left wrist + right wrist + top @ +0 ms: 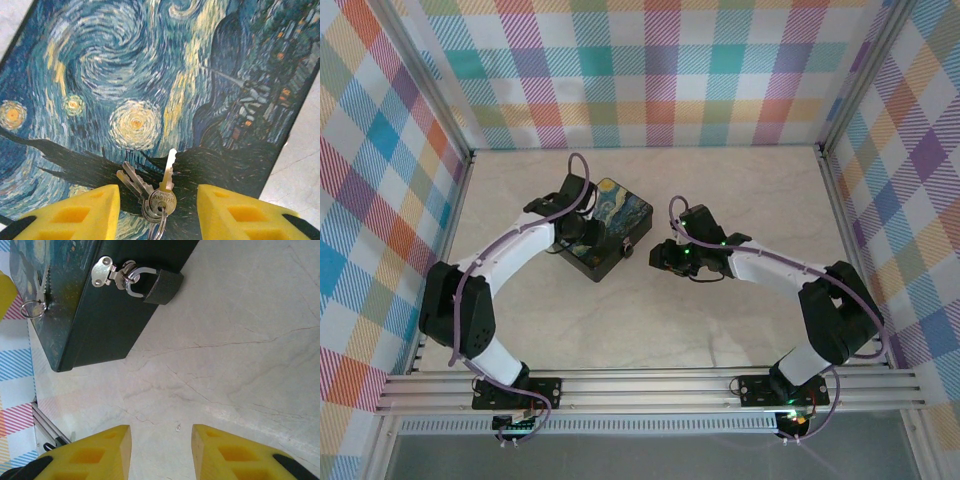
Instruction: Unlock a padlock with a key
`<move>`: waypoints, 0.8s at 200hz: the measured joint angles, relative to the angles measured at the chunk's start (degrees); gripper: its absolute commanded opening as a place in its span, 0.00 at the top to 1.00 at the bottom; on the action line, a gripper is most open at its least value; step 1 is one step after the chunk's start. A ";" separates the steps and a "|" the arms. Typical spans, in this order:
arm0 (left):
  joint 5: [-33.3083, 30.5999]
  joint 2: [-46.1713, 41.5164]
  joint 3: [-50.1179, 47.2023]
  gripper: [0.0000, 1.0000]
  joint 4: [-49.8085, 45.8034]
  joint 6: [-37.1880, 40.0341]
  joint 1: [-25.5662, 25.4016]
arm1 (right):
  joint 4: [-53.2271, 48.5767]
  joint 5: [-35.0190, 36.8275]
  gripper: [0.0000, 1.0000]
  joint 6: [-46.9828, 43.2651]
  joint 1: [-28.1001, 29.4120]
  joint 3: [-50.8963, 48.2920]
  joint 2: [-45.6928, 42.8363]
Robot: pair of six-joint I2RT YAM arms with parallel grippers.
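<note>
You've barely started: left pincer open and empty, key between its fingers on the box; right pincer open, empty too, padlock shut well ahead of it.

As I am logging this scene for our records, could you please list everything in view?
box: one, black with a blue-and-yellow painted lid, mid-table.
hasp: one, silvery, on the box's side.
padlock: one, dark grey, hanging through the hasp.
keys: about three on a ring, silvery, lying on the lid.
table: one, pale, marbled.
walls: plaid, on three sides.
left gripper: yellow fingers, open, either side of the keys.
right gripper: yellow fingers, open, over bare table, facing the padlock.
</note>
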 measured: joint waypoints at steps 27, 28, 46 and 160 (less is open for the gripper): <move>-0.92 1.09 -0.46 0.62 0.02 -0.24 -0.13 | 0.02 -0.02 0.64 0.00 0.04 0.48 0.48; -0.94 1.14 -0.46 0.63 0.02 -0.26 -0.15 | 0.02 -0.02 0.64 0.00 0.04 0.50 0.50; -1.36 2.14 -0.59 0.68 0.09 -0.42 -0.48 | 0.02 0.00 0.64 0.00 0.11 0.66 0.61; -5.07 2.82 -0.85 0.91 1.31 -1.95 -1.95 | -0.55 0.00 0.64 -0.70 0.26 0.92 0.61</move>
